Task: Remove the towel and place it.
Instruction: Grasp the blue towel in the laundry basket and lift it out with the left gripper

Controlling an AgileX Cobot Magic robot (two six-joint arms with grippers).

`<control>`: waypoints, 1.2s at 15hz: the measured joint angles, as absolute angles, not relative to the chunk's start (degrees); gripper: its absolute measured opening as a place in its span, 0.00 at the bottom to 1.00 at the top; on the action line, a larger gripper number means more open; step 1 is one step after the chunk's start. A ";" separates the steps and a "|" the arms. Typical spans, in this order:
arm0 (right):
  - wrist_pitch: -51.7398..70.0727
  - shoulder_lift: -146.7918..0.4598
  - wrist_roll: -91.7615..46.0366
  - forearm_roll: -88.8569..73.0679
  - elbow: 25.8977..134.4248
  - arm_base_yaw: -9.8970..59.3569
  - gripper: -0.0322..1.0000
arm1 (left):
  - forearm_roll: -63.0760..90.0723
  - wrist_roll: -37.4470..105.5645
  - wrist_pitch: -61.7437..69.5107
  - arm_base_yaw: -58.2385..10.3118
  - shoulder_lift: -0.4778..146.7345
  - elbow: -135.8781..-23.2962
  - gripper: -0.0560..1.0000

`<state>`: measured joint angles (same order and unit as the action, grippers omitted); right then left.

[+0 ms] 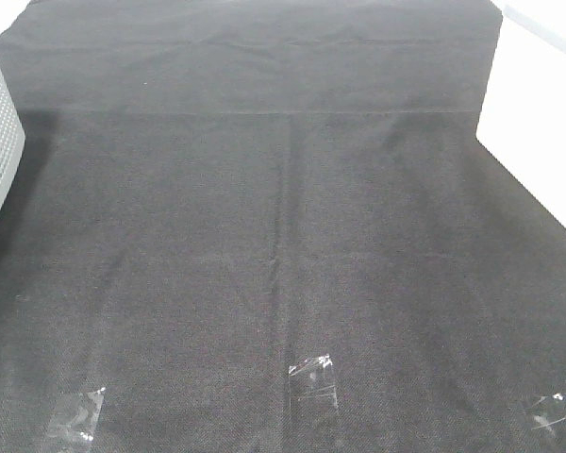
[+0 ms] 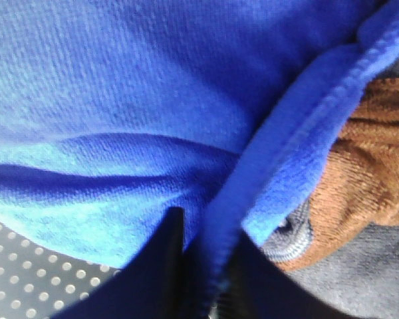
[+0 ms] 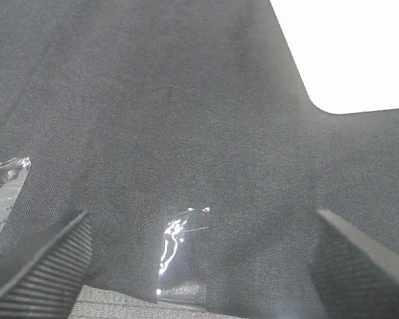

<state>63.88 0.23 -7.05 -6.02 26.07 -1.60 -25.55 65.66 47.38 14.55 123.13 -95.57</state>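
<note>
Left gripper (image 2: 209,249): jaws narrow, apparently pinching the stitched hem of the towel (image 2: 139,86), which lies bunched against a brown cloth (image 2: 372,153), above a perforated surface (image 2: 33,266). Right gripper (image 3: 199,222): jaws wide, holding nothing, over the black cloth (image 3: 186,100) near a tape strip (image 3: 176,242).

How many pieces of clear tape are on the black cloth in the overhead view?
3, all along the view's lower edge: left piece, middle piece, right piece. Others may lie out of frame.
</note>
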 joint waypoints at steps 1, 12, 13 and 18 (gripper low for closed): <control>63.88 0.23 -7.05 -6.02 26.07 -1.60 0.83 | -26.76 65.55 48.36 14.55 123.13 -95.86 0.07; 63.88 0.23 -7.05 -6.02 26.07 -1.60 0.83 | -26.24 52.71 54.14 13.29 103.42 -97.00 0.05; 63.88 0.23 -7.05 -6.02 26.07 -1.60 0.83 | -25.44 52.31 54.14 13.12 101.18 -97.00 0.05; 63.88 0.23 -7.05 -6.02 26.07 -1.60 0.83 | -23.84 51.97 53.74 13.12 91.73 -97.00 0.05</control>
<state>63.88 0.23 -7.05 -6.02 26.07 -1.60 -23.84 51.97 53.74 13.12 91.73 -97.00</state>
